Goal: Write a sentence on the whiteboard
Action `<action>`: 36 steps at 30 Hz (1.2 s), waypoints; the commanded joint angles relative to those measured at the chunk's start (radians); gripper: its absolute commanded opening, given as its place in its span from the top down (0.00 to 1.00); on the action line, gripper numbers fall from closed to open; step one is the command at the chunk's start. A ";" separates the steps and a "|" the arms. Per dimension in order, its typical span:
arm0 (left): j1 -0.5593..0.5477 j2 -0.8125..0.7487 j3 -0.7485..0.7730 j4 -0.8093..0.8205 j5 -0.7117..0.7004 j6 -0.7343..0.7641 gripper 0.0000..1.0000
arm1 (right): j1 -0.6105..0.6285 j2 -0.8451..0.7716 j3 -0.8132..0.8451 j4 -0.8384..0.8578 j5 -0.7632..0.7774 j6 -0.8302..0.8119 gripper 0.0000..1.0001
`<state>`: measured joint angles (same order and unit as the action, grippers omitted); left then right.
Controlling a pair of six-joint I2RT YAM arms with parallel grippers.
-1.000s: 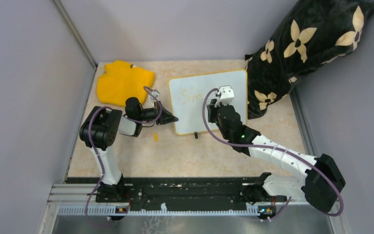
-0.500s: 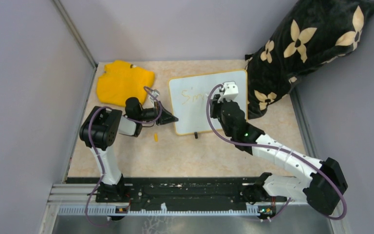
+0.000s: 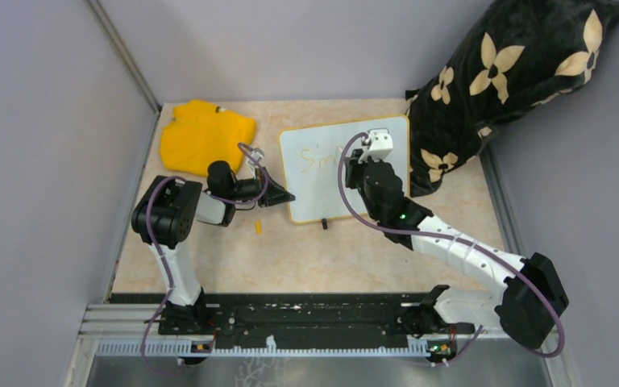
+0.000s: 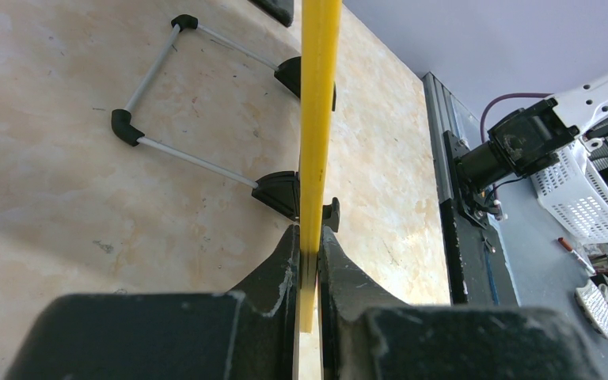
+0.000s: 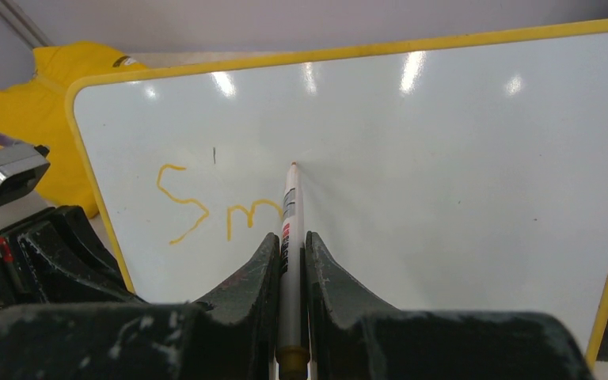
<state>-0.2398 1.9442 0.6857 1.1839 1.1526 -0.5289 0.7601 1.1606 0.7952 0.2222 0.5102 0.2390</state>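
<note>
The right fingers (image 5: 260, 273) are clenching a white marker (image 5: 288, 210), its tip at the whiteboard (image 5: 443, 158) just past the yellow-orange sentence (image 5: 214, 210), which is reading only "Sm". The left fingers (image 4: 281, 265) are gripping the board's yellow left edge on the marbled bench (image 3: 330, 258), near a yellow cloth (image 3: 205, 133).

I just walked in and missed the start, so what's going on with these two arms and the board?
The left gripper is clamped on the yellow rim of the whiteboard, steadying it where it stands propped on the table. The right gripper grips a marker whose tip seems to touch the board just past the yellow-orange letters "Sm". Only those letters show, so the writing is barely begun. A yellow cloth lies at the table's far left.
</note>
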 commanded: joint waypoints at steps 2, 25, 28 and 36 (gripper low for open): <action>-0.009 -0.008 0.001 -0.049 0.009 0.010 1.00 | -0.019 0.013 0.065 0.073 -0.013 0.010 1.00; -0.009 -0.010 0.001 -0.056 0.006 0.015 1.00 | -0.033 -0.044 -0.008 0.004 -0.012 0.052 1.00; -0.009 -0.011 0.001 -0.056 0.006 0.014 1.00 | -0.034 -0.073 -0.005 0.002 -0.023 0.058 1.00; -0.009 -0.013 0.001 -0.056 0.006 0.013 1.00 | -0.033 -0.106 -0.008 -0.004 -0.048 0.066 1.00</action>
<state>-0.2398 1.9411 0.6861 1.1736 1.1526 -0.5243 0.7364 1.0840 0.7792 0.1925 0.4866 0.2920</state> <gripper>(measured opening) 0.132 0.132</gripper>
